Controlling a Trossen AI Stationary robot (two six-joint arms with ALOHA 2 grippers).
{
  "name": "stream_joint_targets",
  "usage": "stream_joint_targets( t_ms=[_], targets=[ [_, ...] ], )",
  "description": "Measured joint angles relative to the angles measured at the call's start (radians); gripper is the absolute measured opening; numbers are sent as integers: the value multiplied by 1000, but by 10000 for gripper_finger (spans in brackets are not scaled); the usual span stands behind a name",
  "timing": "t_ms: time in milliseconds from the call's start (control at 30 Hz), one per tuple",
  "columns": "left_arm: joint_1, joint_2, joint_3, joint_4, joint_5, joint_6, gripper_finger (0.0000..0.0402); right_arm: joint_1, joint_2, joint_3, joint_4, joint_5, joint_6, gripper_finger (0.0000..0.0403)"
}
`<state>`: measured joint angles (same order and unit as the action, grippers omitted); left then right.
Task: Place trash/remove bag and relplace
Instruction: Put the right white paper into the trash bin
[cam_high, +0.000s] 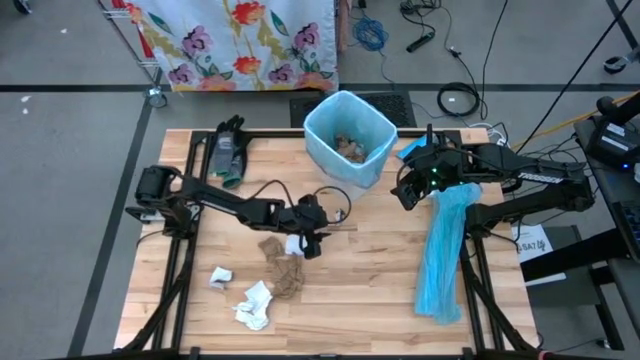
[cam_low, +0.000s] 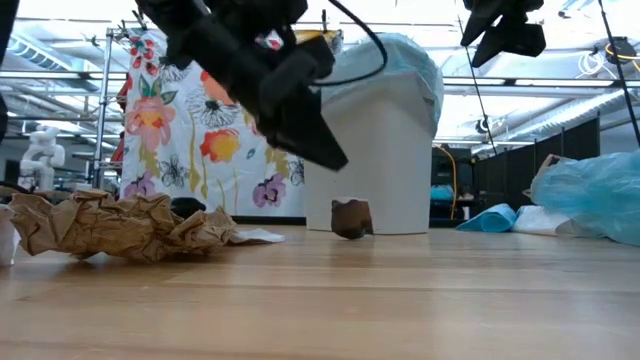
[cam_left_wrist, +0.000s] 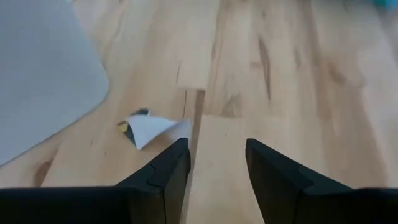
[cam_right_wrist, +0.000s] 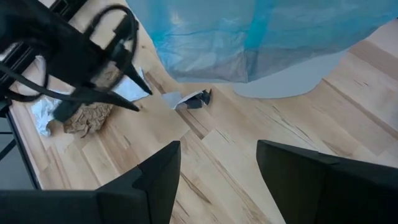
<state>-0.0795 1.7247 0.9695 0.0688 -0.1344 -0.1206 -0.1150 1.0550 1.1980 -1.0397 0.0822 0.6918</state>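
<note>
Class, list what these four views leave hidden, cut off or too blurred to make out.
- Bin contents: high view shows only a few brown wads; its walls hide the rest.
- Left gripper: low view, dark blur, tips unclear.
- Blue bag: low view, cut by the edge.

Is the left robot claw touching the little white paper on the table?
Apart. In the left wrist view the left gripper is open with nothing between its fingers, and bare wood shows between them and the white paper scrap.
</note>
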Motion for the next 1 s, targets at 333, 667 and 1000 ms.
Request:
stream_joint_targets(
  t_ms=[333, 667, 1000],
  targets=[
    [1, 94, 0, 70, -128, 133, 162, 0, 0, 0, 0, -1, -14, 203],
    [10, 176, 13, 154, -166, 184, 158, 0, 0, 0, -3, -1, -17, 203],
    [26, 184, 105, 29, -91, 34, 12, 0, 0, 0, -5, -2, -23, 203]
  ],
)
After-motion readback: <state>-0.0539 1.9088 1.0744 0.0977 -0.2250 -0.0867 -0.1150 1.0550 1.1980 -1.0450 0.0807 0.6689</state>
